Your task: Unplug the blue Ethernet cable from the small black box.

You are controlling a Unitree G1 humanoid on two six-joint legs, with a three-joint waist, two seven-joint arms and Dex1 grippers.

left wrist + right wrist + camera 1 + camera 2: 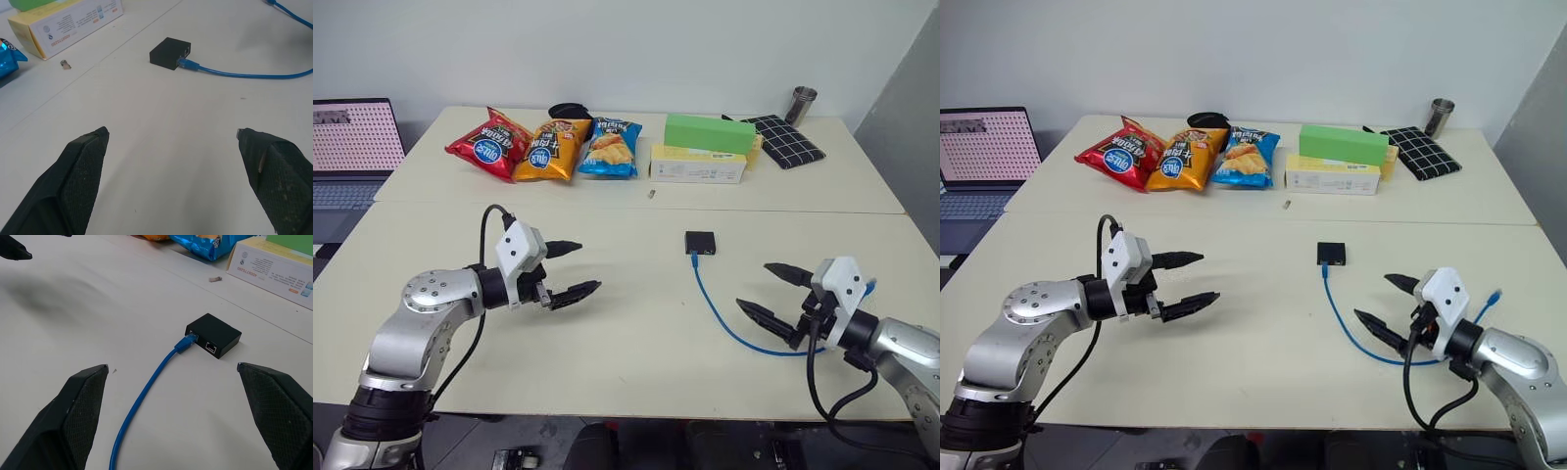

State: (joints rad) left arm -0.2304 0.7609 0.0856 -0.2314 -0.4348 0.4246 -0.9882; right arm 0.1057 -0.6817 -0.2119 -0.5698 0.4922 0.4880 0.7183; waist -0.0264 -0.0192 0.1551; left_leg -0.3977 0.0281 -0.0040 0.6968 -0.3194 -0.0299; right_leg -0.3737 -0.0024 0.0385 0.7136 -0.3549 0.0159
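Note:
The small black box [701, 242] lies flat near the middle of the cream table. The blue Ethernet cable [717, 308] is plugged into the box's near edge [186, 343] and curves across the table toward my right arm; its free plug end [1494, 294] lies beyond that arm. My left gripper [573, 269] hovers open over bare table left of the box, holding nothing. My right gripper [766, 290] is open too, low over the table near the cable's bend, with nothing between its fingers [73, 421].
Three snack bags [546, 147] lie at the back of the table, with a green box on a yellow box [703, 152], a black checked cloth [787, 140] and a metal cup [802, 104]. A laptop [352, 147] stands far left. A small metal piece [652, 194] lies near the boxes.

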